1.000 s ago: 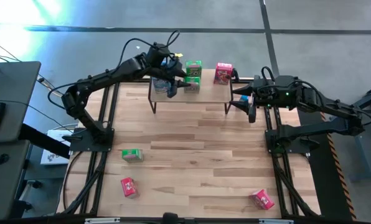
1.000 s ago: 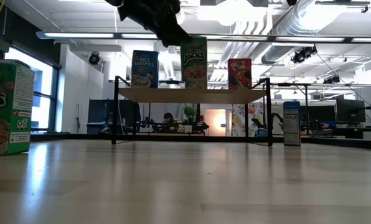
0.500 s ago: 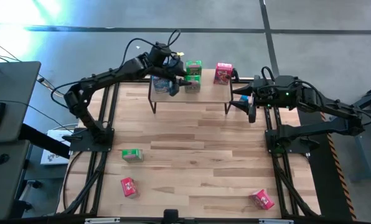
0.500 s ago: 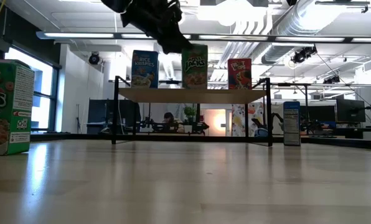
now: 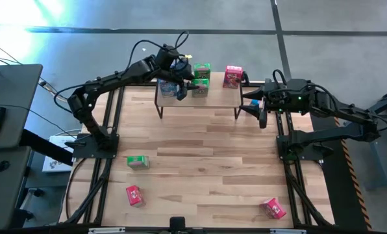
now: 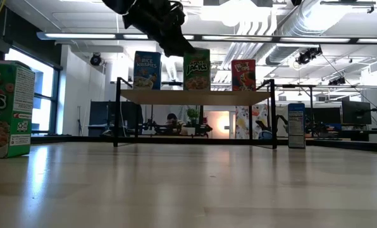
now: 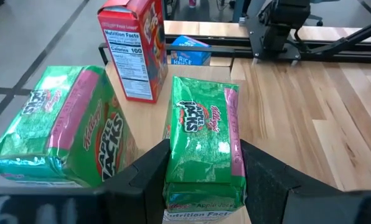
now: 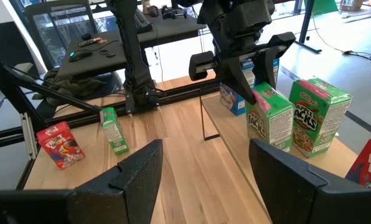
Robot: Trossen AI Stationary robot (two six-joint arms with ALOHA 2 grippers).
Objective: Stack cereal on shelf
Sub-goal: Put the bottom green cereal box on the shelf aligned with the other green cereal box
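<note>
Two green Apple Jacks boxes are seen on the shelf (image 5: 232,97), and one of them, the held green box (image 7: 201,134), is clamped across its broad faces by the left pincer (image 7: 201,171), standing upright or nearly so just beside the second green box (image 7: 58,130). A red cereal box (image 7: 132,50) stands further along the shelf top, and a blue Rice Krispies box (image 6: 147,69) is set at the other end. Small cardboard cartons like these are judged to be light, fairly stiff at the edges yet easily dented on the broad printed faces, and smooth enough to slip; hold is best taken across the broad faces near mid-height, with modest squeeze, so the carton is neither crushed nor tipped. Off the shelf, a green box (image 5: 137,161) and two red boxes (image 5: 134,194) (image 5: 273,208) lie on the counter (image 5: 206,162). The right pincer (image 5: 258,108) waits beside the shelf's end with its jaws apart and nothing held.
</note>
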